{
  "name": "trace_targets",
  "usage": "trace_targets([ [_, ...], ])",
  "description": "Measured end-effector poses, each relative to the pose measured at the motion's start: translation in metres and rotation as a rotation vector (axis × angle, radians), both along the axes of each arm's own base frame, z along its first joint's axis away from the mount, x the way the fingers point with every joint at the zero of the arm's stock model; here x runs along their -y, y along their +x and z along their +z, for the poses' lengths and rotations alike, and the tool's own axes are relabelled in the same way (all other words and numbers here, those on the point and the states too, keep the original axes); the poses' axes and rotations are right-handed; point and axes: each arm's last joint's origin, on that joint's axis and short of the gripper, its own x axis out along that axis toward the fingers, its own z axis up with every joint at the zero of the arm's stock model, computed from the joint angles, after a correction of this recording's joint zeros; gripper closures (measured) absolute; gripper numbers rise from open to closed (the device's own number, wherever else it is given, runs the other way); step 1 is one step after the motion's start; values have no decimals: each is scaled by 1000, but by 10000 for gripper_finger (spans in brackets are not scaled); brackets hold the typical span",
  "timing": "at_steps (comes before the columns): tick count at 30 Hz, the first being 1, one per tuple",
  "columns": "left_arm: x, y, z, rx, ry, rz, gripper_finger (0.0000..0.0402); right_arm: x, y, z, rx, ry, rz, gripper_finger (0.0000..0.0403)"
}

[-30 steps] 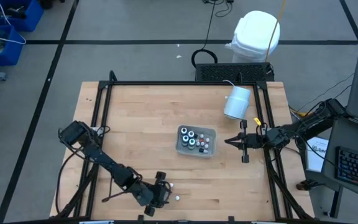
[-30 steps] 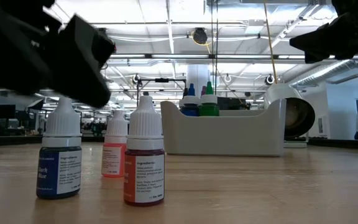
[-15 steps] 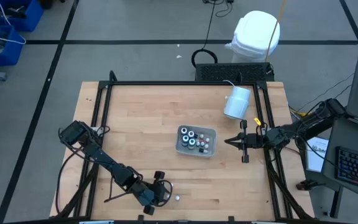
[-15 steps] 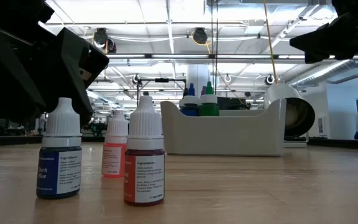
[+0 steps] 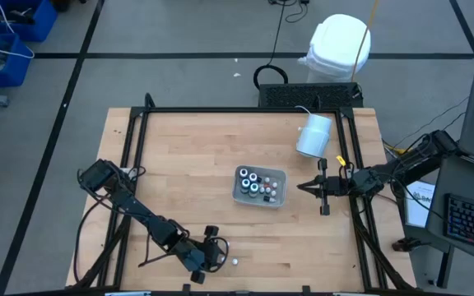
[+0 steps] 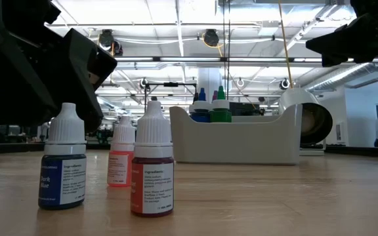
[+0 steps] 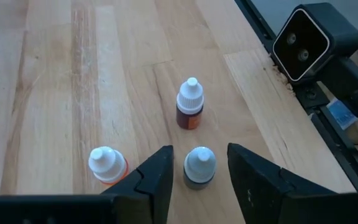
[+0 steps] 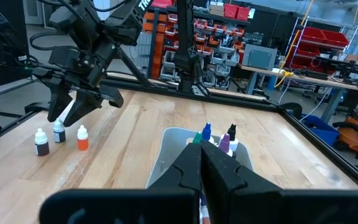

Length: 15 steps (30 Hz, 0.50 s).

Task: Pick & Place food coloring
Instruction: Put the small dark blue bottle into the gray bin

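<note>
Three small white-capped food coloring bottles stand upright on the wooden table near its near edge: a dark blue one (image 7: 199,168), a red-brown one (image 7: 189,104) and an orange one (image 7: 106,165). My left gripper (image 7: 199,149) is open and slants down over them. Its fingers stand on either side of the blue bottle (image 6: 63,164) with a small gap on each side. More food coloring bottles stand in the clear tray (image 5: 280,176) at mid-table. My right gripper (image 8: 201,152) is shut and hangs level beside the tray's right end (image 5: 304,187).
A big white cylinder (image 5: 313,136) lies on its side behind the tray at the far right. A black frame rail (image 5: 138,140) runs round the table. A small camera (image 7: 309,40) sits on the near rail, close to the three bottles. Bare wood lies at the left and centre.
In the low view, the finger of my left gripper has moved in toward the dark blue bottle and now stands just behind its cap. The three bottles have stayed where they were.
</note>
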Motion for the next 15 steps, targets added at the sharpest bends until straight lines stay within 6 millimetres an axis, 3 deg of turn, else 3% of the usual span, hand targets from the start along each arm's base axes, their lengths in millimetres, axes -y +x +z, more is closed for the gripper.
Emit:
trace_targets([
  [10, 1, 0, 0, -3, -16, 12, 247, 0, 0, 0, -1, -2, 0, 403],
  [15, 1, 2, -11, -12, 0, 7, 247, 0, 0, 0, 0, -2, 0, 403],
])
